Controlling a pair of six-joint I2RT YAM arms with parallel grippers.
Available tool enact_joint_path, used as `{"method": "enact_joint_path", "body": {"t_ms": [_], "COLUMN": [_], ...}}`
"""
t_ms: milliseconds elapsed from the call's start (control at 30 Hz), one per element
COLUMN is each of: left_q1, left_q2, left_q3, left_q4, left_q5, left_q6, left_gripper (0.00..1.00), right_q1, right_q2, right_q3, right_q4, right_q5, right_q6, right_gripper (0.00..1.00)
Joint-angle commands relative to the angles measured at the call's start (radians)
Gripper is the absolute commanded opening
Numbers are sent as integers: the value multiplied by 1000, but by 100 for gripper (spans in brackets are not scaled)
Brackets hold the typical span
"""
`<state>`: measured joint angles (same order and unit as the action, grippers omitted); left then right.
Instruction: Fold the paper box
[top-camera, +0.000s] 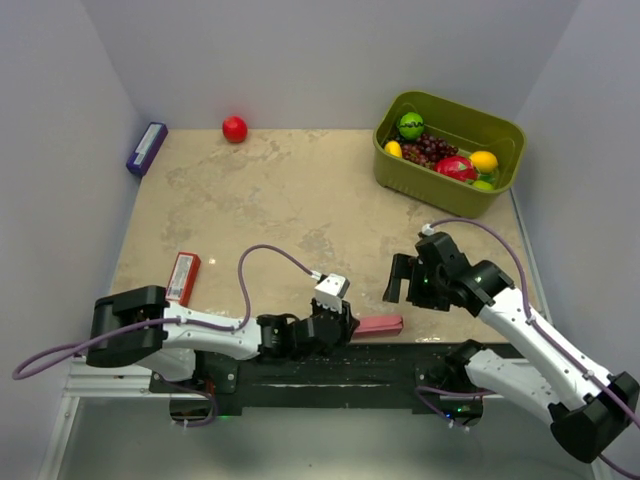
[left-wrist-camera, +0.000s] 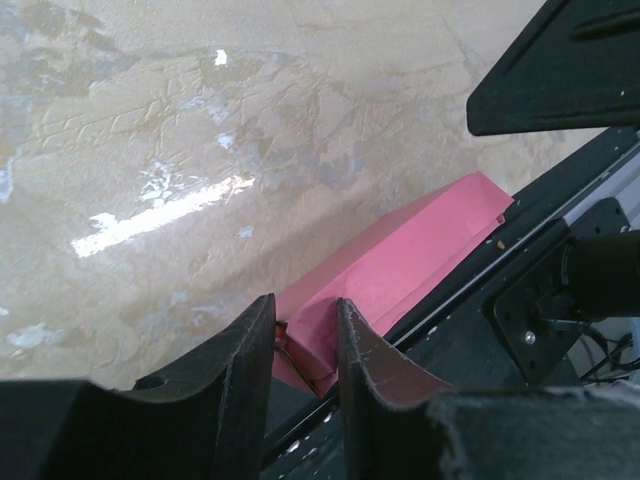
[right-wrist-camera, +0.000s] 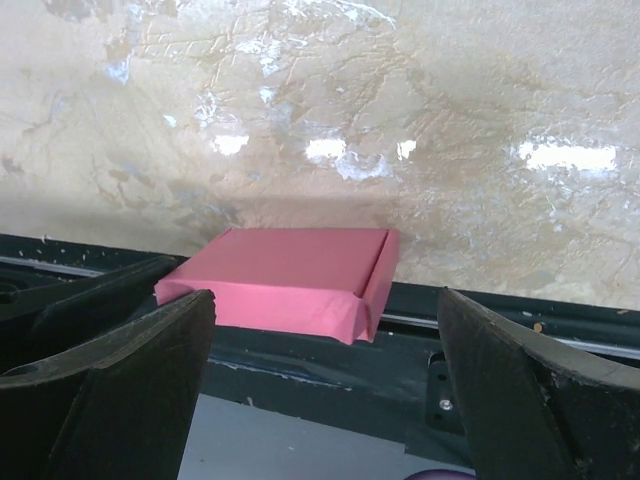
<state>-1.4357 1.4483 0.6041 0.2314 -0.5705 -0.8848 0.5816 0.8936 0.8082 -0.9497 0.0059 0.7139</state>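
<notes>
The pink paper box (top-camera: 379, 325) is folded shut and held up above the table's near edge, partly over the black rail. My left gripper (top-camera: 348, 326) reaches in from the left and is shut on the box's left end; in the left wrist view the box (left-wrist-camera: 420, 245) runs away from the two black fingers (left-wrist-camera: 240, 365) that pinch its near end. My right gripper (top-camera: 398, 280) hangs open just behind and to the right of the box, not touching it. Seen from the right wrist, the box (right-wrist-camera: 290, 262) sits between and beyond the wide-spread fingers (right-wrist-camera: 150, 370).
At the back right stands a green basket (top-camera: 505, 160) with several toy fruits. A red ball (top-camera: 234, 129) and a purple box (top-camera: 146, 148) lie at the back left. A red packet with a white label (top-camera: 183, 277) lies at the left. The black rail (top-camera: 400, 355) lines the near edge.
</notes>
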Motion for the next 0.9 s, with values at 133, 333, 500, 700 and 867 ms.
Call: {"method": "enact_joint_path", "body": {"t_ms": [133, 333, 500, 700, 867], "left_q1": [6, 20, 44, 64, 73], "left_q2": [-60, -134, -259, -431, -497], "left_q3": [51, 117, 27, -133, -211], "left_q4": [-506, -550, -494, -354, -250], "left_q5": [-28, -37, 26, 96, 127], "left_q6": [92, 54, -55, -151, -195], "left_gripper": [52, 73, 85, 85, 86], "right_q1": [-3, -2, -2, -2, -2], "right_q2": [-67, -111, -136, -131, -111], "right_q3": [-40, -93, -142, -190, -202], "right_q4": [91, 124, 155, 239, 270], "right_q5": [-50, -87, -121, -222, -242], "right_q6": [-14, -24, -39, -83, -111], "right_gripper": [97, 97, 97, 96, 94]}}
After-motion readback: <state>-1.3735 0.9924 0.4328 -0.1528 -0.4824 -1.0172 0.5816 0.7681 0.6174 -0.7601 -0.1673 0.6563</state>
